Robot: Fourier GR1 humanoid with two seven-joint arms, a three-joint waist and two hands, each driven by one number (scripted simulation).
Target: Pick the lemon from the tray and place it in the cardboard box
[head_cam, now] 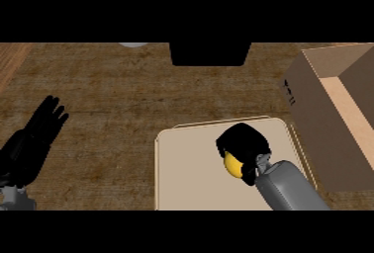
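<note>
Head view: the right hand [243, 144] has its fingers clamped on the lemon [233, 166] near the tray's [186, 173] right edge. It should rise above the cardboard box's [314, 113] wall before carrying right. The left hand [36, 138] rests, fingers apart.

Brown mottled counter [110, 99], dark block [210, 53] at far edge.

open counter [110, 89] left of tray [182, 173] — cardboard box [314, 94] side wall stands just right, top open; dark block [210, 54] behind
</note>
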